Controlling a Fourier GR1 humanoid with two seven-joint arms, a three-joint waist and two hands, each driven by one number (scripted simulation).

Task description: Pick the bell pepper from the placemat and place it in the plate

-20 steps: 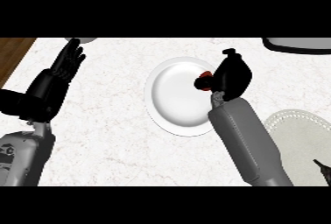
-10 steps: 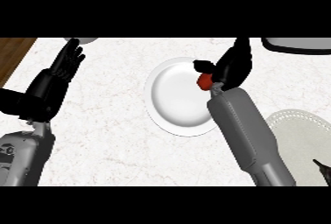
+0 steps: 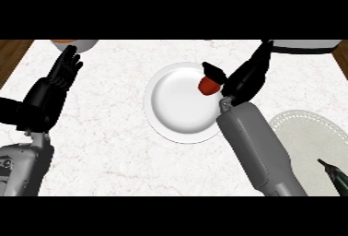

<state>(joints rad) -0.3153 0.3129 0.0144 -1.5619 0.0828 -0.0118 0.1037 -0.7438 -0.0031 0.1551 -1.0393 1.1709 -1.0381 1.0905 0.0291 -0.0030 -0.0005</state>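
Note:
The red bell pepper (image 3: 208, 85) sits over the right part of the white plate (image 3: 175, 106) in the middle of the counter. My right hand (image 3: 246, 77) is just to the pepper's right, open, with its fingers stretched away toward the far edge and its thumb reaching over the top of the pepper. Whether the thumb still touches the pepper I cannot tell. The pale oval placemat (image 3: 307, 132) lies at the right, partly behind my right forearm. My left hand (image 3: 57, 84) rests open at the left, fingers up.
A bowl (image 3: 73, 44) with something orange in it peeks in at the far left. A dark-rimmed dish (image 3: 306, 44) stands at the far right. A dark slender object (image 3: 334, 174) lies by the placemat's near edge. Wooden floor shows past both side edges.
My right hand's fingers have uncurled from the pepper and straightened. The pepper has stayed in about the same place over the plate. My left hand has not moved.

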